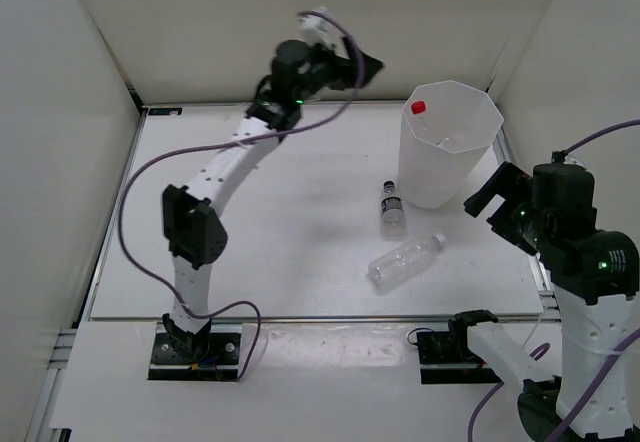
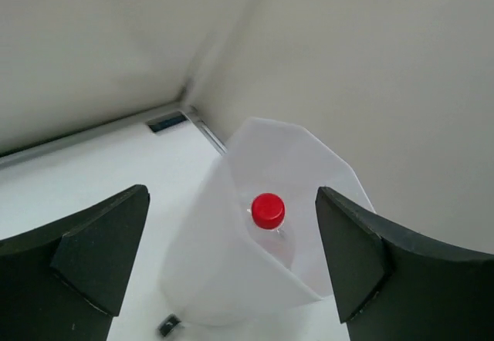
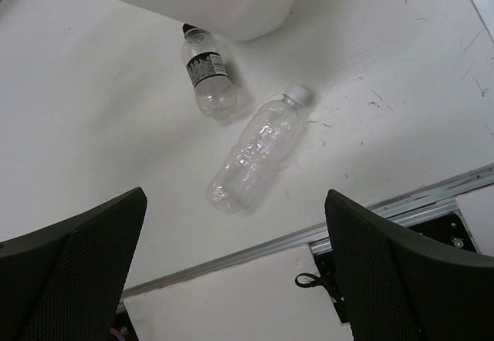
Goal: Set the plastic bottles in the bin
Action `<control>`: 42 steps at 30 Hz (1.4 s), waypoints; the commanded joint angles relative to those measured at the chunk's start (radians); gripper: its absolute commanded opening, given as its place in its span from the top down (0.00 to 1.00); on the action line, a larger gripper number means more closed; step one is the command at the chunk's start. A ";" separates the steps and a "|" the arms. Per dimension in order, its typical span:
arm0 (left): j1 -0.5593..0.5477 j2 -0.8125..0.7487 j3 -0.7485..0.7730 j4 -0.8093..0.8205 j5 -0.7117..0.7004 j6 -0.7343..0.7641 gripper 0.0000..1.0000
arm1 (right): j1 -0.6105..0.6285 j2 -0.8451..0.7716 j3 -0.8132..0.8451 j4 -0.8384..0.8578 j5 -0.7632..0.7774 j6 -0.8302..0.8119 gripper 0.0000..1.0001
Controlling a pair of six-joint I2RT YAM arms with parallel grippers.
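Jaws on both grippers stand apart, empty. Ahead of the left gripper point(image 2: 231, 256), the red-capped clear plastic bottle point(image 2: 268, 211) sits inside the tall white translucent bin point(image 2: 208, 271). Beneath the right gripper point(image 3: 235, 271) lie a black-capped bottle point(image 3: 207, 75) and a plain clear bottle point(image 3: 255, 152); an off-centre closure could roll either away.

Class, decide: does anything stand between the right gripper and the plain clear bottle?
Nothing visible does. The right gripper, open, sees the plain clear bottle unobstructed; the black-capped bottle lies beyond, near the bin.
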 commanded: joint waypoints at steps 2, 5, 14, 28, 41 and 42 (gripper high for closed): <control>0.157 -0.281 -0.265 0.017 -0.007 -0.133 0.00 | -0.004 0.031 -0.020 0.089 -0.058 -0.025 0.00; 0.192 -0.338 -0.485 0.017 0.074 -0.213 0.00 | -0.004 0.042 -0.040 0.120 -0.067 -0.037 0.00; 0.181 -0.049 -0.479 0.017 0.491 -0.407 0.00 | -0.004 0.074 -0.069 0.151 -0.098 -0.080 0.00; 0.088 0.197 -0.439 0.017 0.565 -0.408 0.00 | -0.004 0.037 -0.116 0.171 -0.108 -0.111 0.00; 0.002 0.358 -0.324 0.017 0.600 -0.399 0.00 | -0.004 0.046 -0.144 0.143 -0.075 -0.160 0.00; -0.007 0.374 -0.305 0.017 0.610 -0.410 0.00 | -0.004 0.046 -0.144 0.143 -0.085 -0.160 0.00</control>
